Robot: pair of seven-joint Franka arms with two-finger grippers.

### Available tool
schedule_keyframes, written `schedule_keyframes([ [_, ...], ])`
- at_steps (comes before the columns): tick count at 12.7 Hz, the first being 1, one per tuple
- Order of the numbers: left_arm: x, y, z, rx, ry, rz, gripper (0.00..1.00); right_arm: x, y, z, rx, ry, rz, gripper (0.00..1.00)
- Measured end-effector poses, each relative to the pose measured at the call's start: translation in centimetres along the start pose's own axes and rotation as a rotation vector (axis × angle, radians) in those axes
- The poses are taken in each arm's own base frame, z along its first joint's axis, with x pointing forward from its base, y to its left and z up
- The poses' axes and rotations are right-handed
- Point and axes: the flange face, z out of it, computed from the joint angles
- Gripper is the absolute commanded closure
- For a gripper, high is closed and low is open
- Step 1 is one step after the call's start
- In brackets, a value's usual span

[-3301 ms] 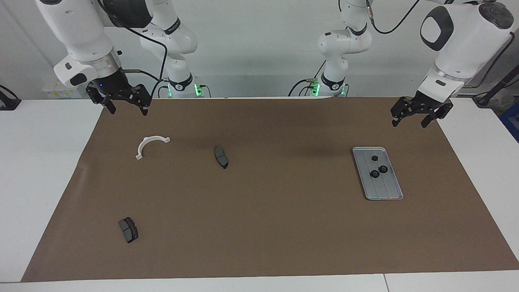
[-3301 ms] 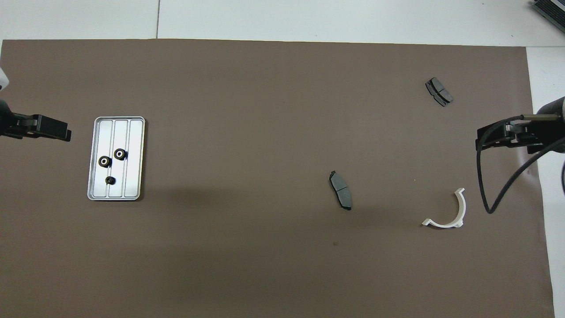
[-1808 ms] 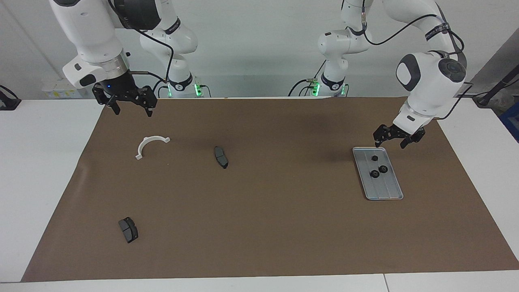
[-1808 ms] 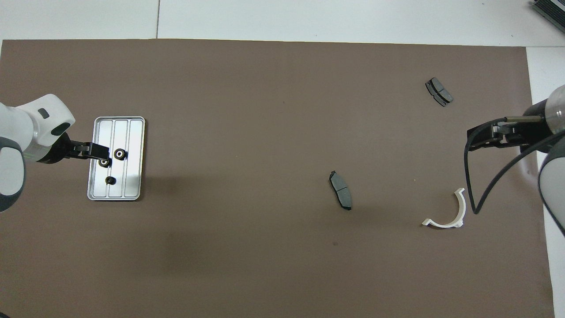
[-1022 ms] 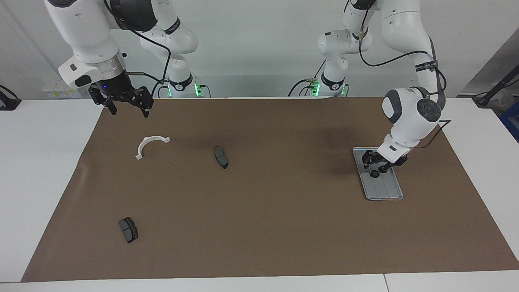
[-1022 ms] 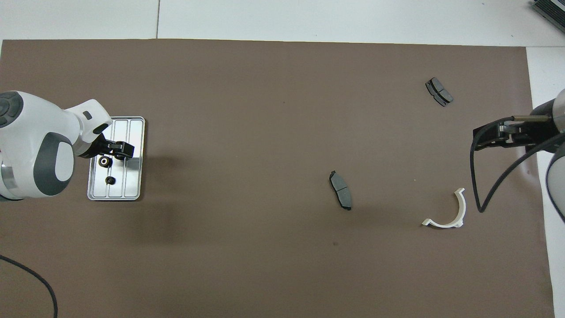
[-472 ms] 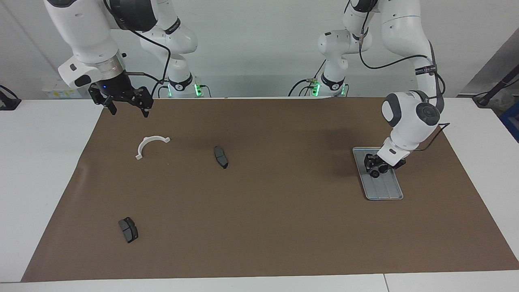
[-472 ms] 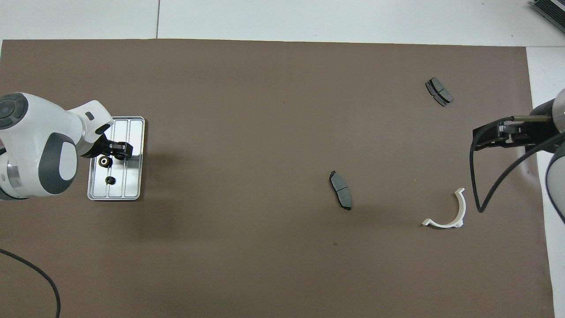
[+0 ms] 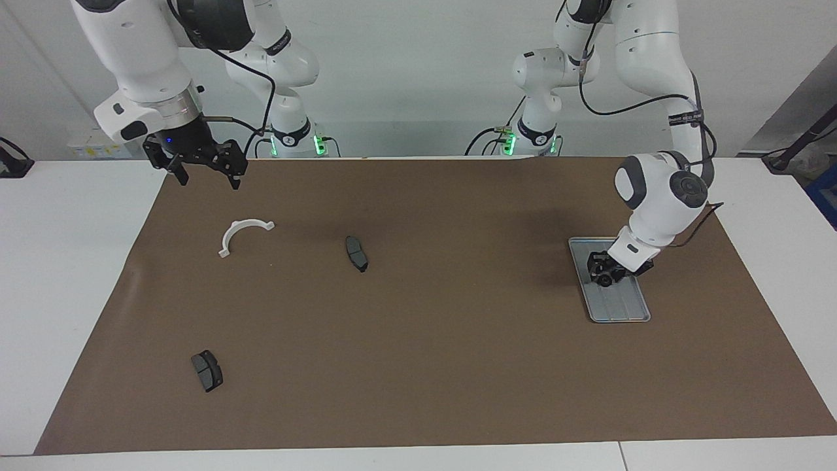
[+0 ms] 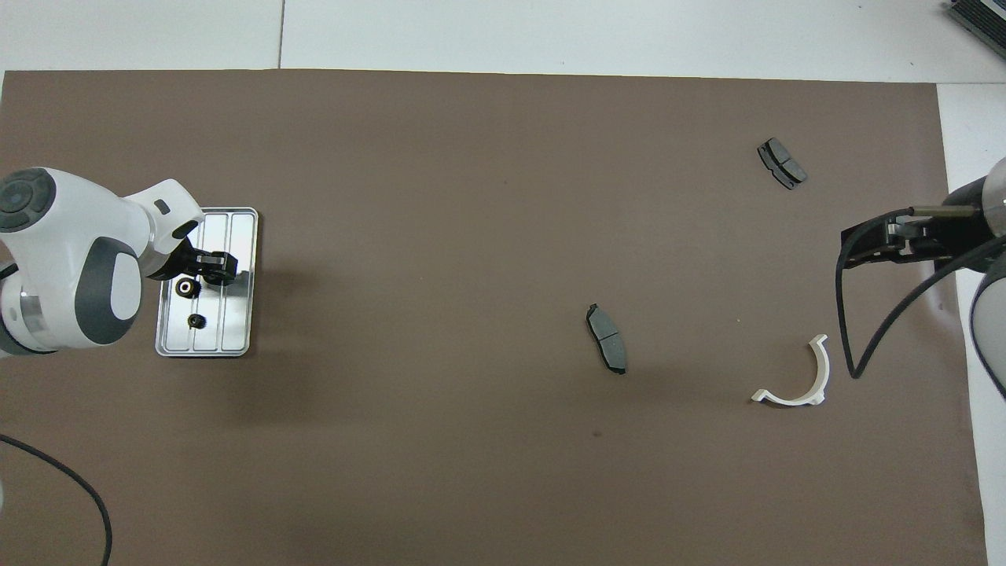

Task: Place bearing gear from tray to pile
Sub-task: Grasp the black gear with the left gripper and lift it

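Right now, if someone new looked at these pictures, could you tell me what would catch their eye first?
Probably the left gripper, down in the flat grooved silver-grey metal tray at the left arm's end of the brown mat, still closing, next to the small black bearing gears there. Next, the white semicircular plastic bracket lying near the right arm's end, with the right gripper waiting open in the air close by it.

We take this for a robotics lab: two white arms bolted at a white table [image 9: 78, 275], a brown paper mat [image 9: 425, 340] over it, bare grey wall, trailing cables.
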Motion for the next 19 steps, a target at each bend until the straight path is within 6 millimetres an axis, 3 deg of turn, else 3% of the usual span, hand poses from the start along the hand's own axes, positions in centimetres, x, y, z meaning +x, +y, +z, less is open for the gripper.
schedule_keyframes([
  [5,0.18,-0.56,0.98,0.000,0.007,-0.009,0.49,-0.01,-0.04,0.03,0.000,-0.001,-0.001,0.00],
  [15,0.26,-0.56,1.06,0.001,0.012,-0.009,0.86,-0.01,-0.05,0.07,0.000,-0.002,-0.001,0.00],
  [19,0.75,-0.31,0.56,0.001,0.025,-0.015,0.90,-0.01,-0.05,0.09,0.000,-0.002,-0.001,0.00],
])
